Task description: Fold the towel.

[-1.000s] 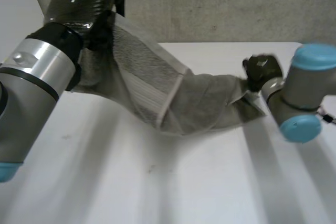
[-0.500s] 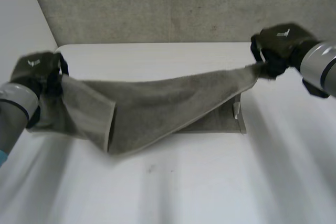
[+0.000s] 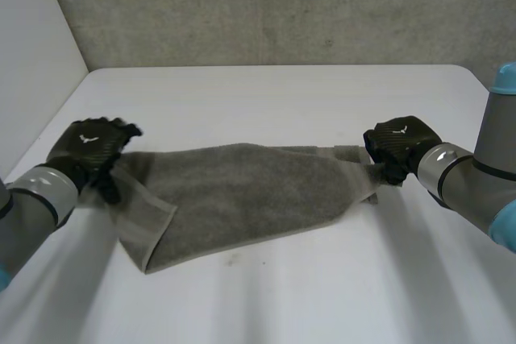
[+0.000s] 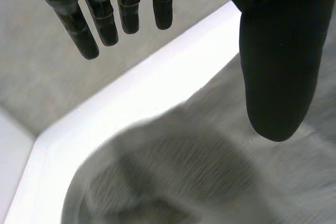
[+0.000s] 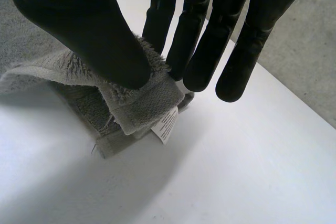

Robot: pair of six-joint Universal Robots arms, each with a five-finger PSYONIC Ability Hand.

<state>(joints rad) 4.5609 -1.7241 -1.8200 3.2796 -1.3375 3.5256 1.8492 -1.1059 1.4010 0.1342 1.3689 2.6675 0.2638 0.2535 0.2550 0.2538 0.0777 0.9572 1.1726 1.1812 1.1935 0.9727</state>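
On the table (image 3: 282, 94), one towel (image 3: 242, 191)

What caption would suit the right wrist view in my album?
The right hand pinches a labelled corner of the grey towel between thumb and fingers on the white table.

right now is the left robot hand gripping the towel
No, the left robot hand has straight fingers held apart from its thumb, with the towel lying beneath.
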